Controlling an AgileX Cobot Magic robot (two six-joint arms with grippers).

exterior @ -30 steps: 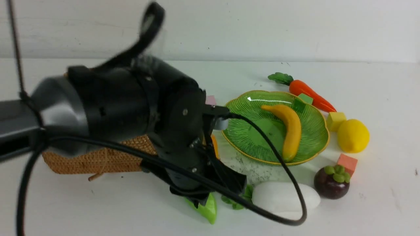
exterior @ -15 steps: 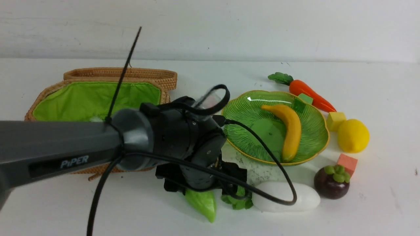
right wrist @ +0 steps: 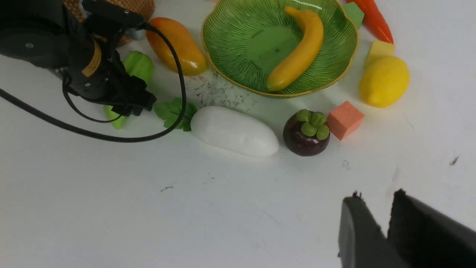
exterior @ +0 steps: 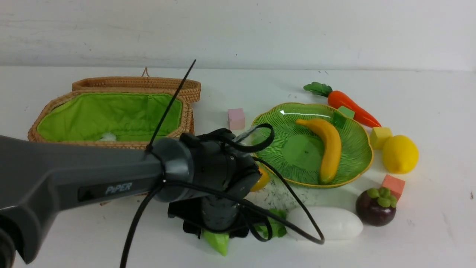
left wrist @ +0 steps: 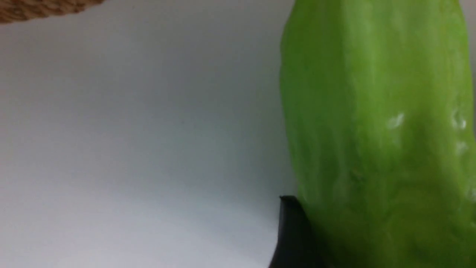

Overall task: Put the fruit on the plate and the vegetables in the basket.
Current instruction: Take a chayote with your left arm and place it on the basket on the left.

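Note:
My left gripper (exterior: 217, 232) is down on the bumpy light-green gourd (exterior: 218, 242), which lies on the table in front of the basket (exterior: 111, 111). In the left wrist view the gourd (left wrist: 372, 130) fills the space between the jaws. One black finger (left wrist: 292, 227) lies against its side and the other is out of frame. The banana (exterior: 329, 147) lies on the green plate (exterior: 282, 156). The mango (right wrist: 178, 44), radish (exterior: 323, 223), mangosteen (exterior: 375, 206), lemon (exterior: 399, 153) and carrot (exterior: 349, 106) lie on the table. My right gripper (right wrist: 377, 194) is partly open and empty.
Small cubes stand around the plate: pink (exterior: 236, 118), green (exterior: 344, 112), yellow (exterior: 380, 136) and salmon (exterior: 393, 185). The basket's lid lies open behind it. The left arm's cable (exterior: 297, 227) loops over the radish leaves. A white wall closes the far side.
The left arm has swung down and lowered its gripper onto the gourd, uncovering the basket. The gourd's tip has shifted a little to the left. The mango has also moved a little to the right.

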